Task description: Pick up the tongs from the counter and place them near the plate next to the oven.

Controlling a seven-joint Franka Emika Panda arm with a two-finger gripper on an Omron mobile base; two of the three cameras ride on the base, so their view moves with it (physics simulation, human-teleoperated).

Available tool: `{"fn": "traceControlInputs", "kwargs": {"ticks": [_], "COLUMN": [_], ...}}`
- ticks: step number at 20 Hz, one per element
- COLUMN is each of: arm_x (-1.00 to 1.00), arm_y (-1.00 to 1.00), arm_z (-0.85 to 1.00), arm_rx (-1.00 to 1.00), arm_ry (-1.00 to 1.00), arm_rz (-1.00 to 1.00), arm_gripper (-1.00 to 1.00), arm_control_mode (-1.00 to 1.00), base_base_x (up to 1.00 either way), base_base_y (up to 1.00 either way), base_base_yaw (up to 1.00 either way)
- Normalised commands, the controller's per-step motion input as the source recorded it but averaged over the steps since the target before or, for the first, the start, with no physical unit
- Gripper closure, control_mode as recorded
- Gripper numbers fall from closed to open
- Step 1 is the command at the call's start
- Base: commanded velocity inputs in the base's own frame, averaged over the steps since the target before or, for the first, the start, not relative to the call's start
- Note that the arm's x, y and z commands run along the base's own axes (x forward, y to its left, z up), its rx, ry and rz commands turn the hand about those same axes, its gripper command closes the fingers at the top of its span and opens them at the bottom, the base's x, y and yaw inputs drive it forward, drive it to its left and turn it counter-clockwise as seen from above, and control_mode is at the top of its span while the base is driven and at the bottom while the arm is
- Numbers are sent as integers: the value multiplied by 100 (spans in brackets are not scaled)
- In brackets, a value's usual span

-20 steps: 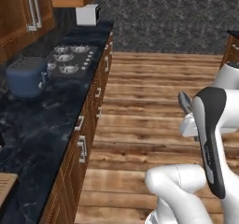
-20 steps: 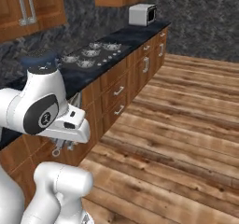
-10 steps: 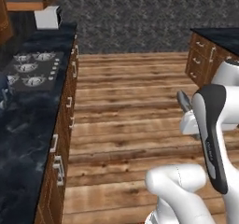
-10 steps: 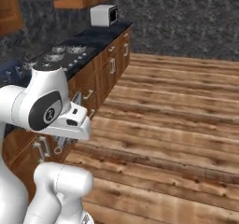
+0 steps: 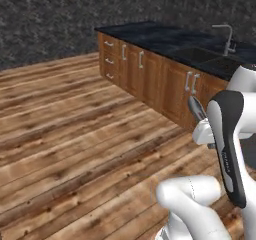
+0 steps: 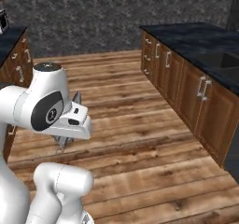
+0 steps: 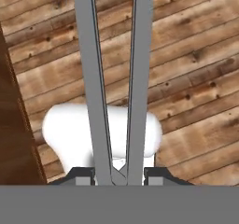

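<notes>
White arm folded low over the wooden floor, tongs in its grasp
The end effector [image 7: 119,174] is clenched on the slim silver-grey metal tongs [image 7: 140,78], their two long arms pointing away over the brown plank floor [image 7: 196,69]; a black marble-topped table [image 5: 165,36] on brown cabinets stands well apart

tongs [image 7: 116,78] | slim grey metal | two arms diverging | above wood floor
</notes>
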Motion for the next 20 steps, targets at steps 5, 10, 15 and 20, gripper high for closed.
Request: {"fn": "traceControlInputs", "kwargs": {"ticks": [5,10,15,20], "arm_x": [0,0,0,0], "arm_y": [0,0,0,0], "arm_z": [0,0,0,0], "arm_rx": [0,0,0,0], "arm_ry": [0,0,0,0], "arm_rz": [0,0,0,0], "arm_gripper": [100,100,100,100], "arm_control_mode": [100,100,100,100], "base_base_x": [0,0,0,19], "base_base_y": [-8,-14,-5,0], "base_base_yaw": [-82,-77,-72,-67]}}
